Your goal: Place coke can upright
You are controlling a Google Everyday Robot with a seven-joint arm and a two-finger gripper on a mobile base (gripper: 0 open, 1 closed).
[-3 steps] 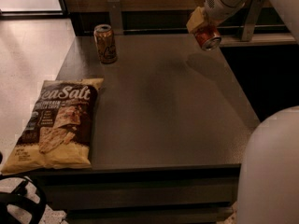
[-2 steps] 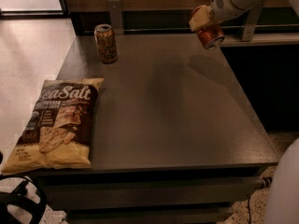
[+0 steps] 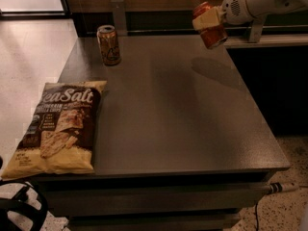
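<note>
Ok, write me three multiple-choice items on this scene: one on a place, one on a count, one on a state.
1. Where on the table does the chip bag lie?
A) near left corner
B) far right corner
C) centre
2. How many cans show?
A) one
B) two
C) four
3. What state is the coke can in?
A) standing on the table
B) held tilted in the air by the hand
C) lying on the bag

Answers:
1 A: the bag lies at the near left corner.
2 B: the coke can plus a tan can standing far left.
3 B: the hand grips it above the table's far right side.
</note>
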